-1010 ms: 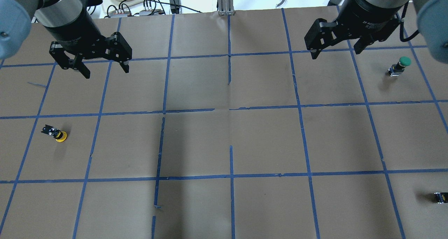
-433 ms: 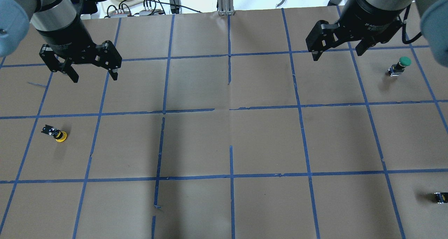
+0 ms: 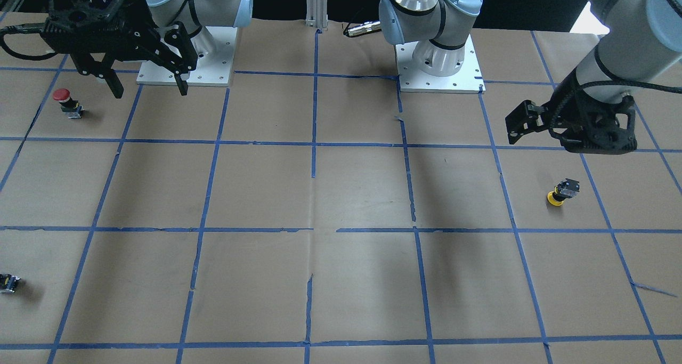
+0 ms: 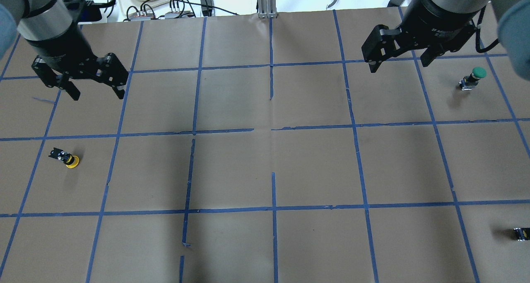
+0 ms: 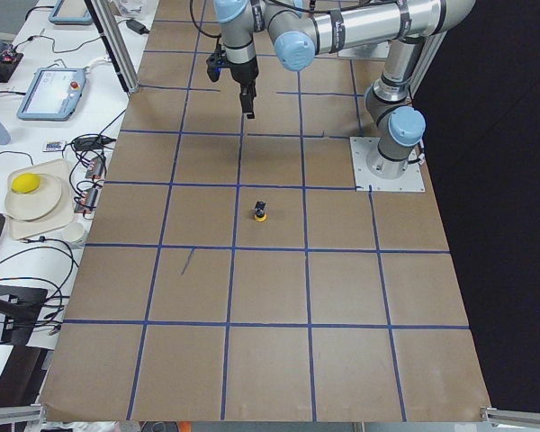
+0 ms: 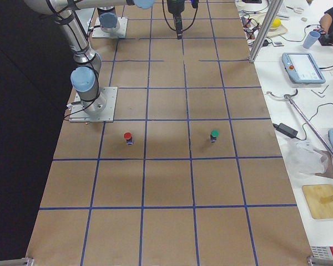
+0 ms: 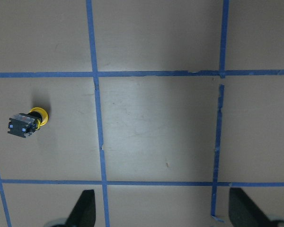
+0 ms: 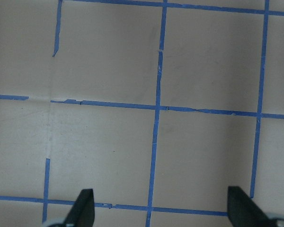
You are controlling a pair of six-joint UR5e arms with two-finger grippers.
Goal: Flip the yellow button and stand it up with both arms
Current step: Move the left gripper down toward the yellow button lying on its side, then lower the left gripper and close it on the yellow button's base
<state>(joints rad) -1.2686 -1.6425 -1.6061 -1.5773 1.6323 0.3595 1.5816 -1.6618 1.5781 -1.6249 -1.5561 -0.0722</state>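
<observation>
from overhead, the left gripper (image 4: pixel 97 93) hung with fingers spread and empty, well apart from the yellow button (image 4: pixel 66 158), which lay tipped off its base on the paper (image 4: pixel 232 171) on the robot's left side. the right gripper (image 4: pixel 399 64), likewise spread and empty, hung at the opposite side.

in the left wrist view, the button sat left of the fingers (image 7: pixel 83 210). judged best practice: centre over it, descend, then close across the blocky body rather than the round cap.

in the front-facing view, a red button (image 3: pixel 64 102) stood by the right gripper; overhead, a green button (image 4: pixel 474 78) stood near it. neither appeared to block the left gripper's approach.
</observation>
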